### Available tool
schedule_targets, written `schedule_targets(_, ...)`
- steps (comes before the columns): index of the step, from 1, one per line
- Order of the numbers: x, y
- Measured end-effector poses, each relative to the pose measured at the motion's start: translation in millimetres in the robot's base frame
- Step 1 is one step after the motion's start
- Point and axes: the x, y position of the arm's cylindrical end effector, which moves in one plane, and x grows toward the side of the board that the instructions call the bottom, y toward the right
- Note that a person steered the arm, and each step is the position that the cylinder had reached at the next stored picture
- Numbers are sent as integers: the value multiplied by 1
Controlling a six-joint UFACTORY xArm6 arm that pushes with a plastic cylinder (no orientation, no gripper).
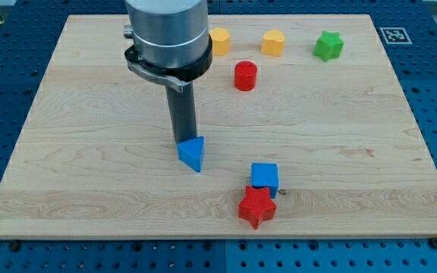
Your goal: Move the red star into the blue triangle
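Observation:
The red star (256, 206) lies near the view's bottom, right of centre, touching the blue cube (264, 175) just above it. The blue triangle (192, 154) lies left of them, near the board's middle. My tip (182, 142) comes down from the arm at the view's top and stands right at the triangle's upper left edge, touching or nearly touching it. The tip is well to the left of and above the red star.
A red cylinder (245, 76) stands above centre. A yellow-orange block (219, 41), a yellow block (273, 42) and a green star (328, 46) sit along the view's top. The wooden board (74, 174) ends at blue pegboard on all sides.

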Motion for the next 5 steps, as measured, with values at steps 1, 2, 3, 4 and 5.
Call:
schedule_targets(1,16,10)
schedule_targets(2,35,29)
schedule_targets(3,41,36)
schedule_targets(4,4,46)
schedule_targets(5,-3,114)
